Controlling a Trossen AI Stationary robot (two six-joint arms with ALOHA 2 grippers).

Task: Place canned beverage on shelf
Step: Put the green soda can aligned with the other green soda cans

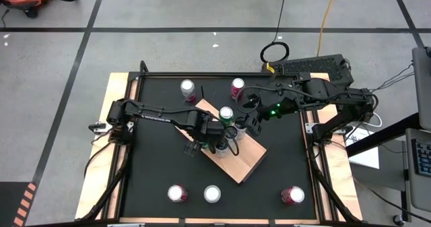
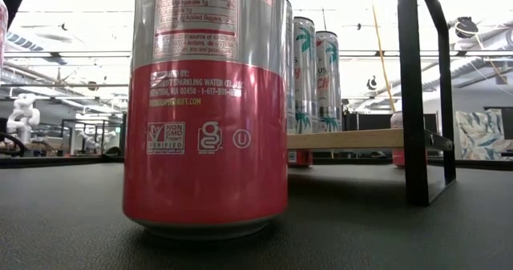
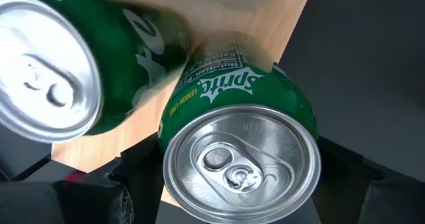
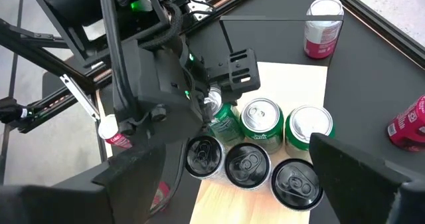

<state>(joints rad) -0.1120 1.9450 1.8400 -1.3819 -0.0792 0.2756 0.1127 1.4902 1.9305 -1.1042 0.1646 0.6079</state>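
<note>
The left gripper (image 1: 217, 145) holds a green Sprite can (image 3: 240, 154) over the shelf (image 1: 244, 168), which lies at the table's centre. The right gripper (image 1: 250, 122), at one o'clock from the shelf, has its jaws wide and empty. All cans are sealed: three at six o'clock, two at twelve, six clustered on the shelf.

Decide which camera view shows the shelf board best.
The high view: the whole shelf lies angled on the table, cans clustered across the middle. The low view shows only its edge and a black post, the right wrist view one end, the left wrist view a patch.
</note>
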